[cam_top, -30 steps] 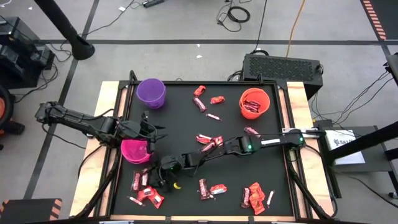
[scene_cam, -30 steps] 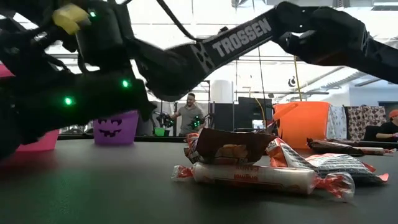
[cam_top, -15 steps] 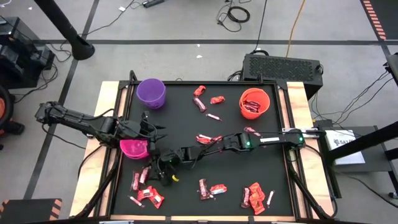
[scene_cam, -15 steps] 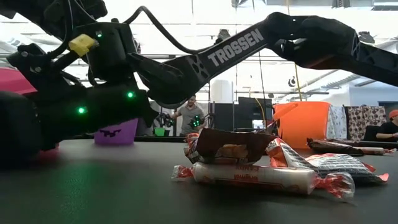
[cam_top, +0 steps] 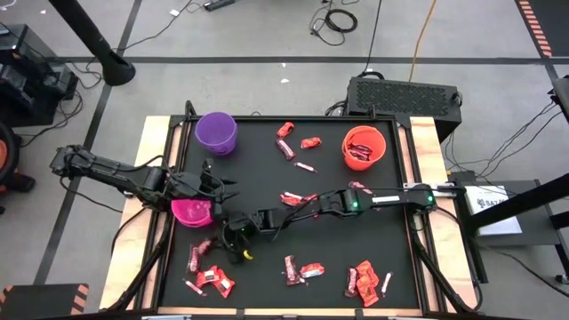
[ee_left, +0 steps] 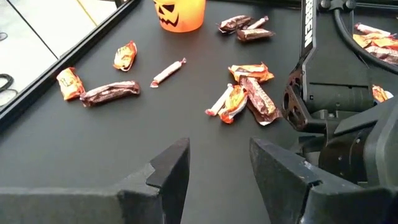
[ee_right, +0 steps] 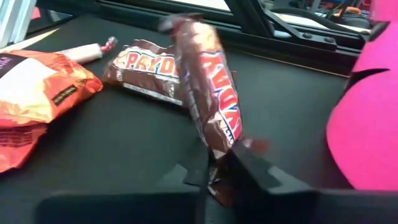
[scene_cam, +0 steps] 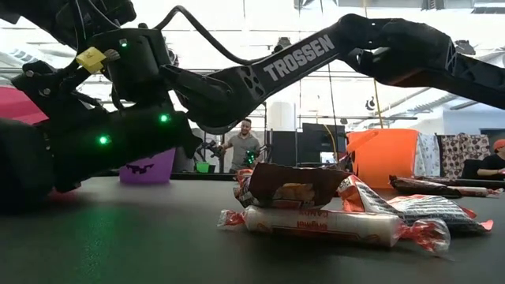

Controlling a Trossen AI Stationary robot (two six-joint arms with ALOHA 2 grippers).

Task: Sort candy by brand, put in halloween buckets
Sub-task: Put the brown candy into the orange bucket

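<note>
My right gripper (ee_right: pixel 217 168) reaches across the black table to its near-left part (cam_top: pixel 229 240), beside the pink bucket (cam_top: pixel 191 213). It is shut on a dark brown candy bar (ee_right: pixel 208 93). My left gripper (ee_left: pixel 221 165) hovers open just right of the pink bucket (cam_top: pixel 222 191), holding nothing. The purple bucket (cam_top: pixel 216 132) stands at the far left and the orange bucket (cam_top: pixel 363 147), with red candy in it, at the far right. Loose candy lies in the table's middle (cam_top: pixel 298 199) and near left (cam_top: pixel 209 277). My right gripper pinches the brown bar by its nearer end (ee_right: pixel 217 146) between the two fingers (ee_right: pixel 255 168). The fingers come in nearly level from the table's right, slanting slightly down. The bar sticks out ahead of them, tilted up; whether its far end (ee_right: pixel 180 25) touches the table I cannot tell.
A PayDay bar (ee_right: pixel 146 68) and an orange packet (ee_right: pixel 37 93) lie just beyond the held bar. More candy lies at the near right (cam_top: pixel 364 280), near middle (cam_top: pixel 302 269) and far middle (cam_top: pixel 293 142). A person (scene_cam: pixel 241 146) stands in the room behind the table.
My right gripper has moved a little toward the table's left edge and the pink bucket, sinking slightly and rolling a bit at the wrist.
</note>
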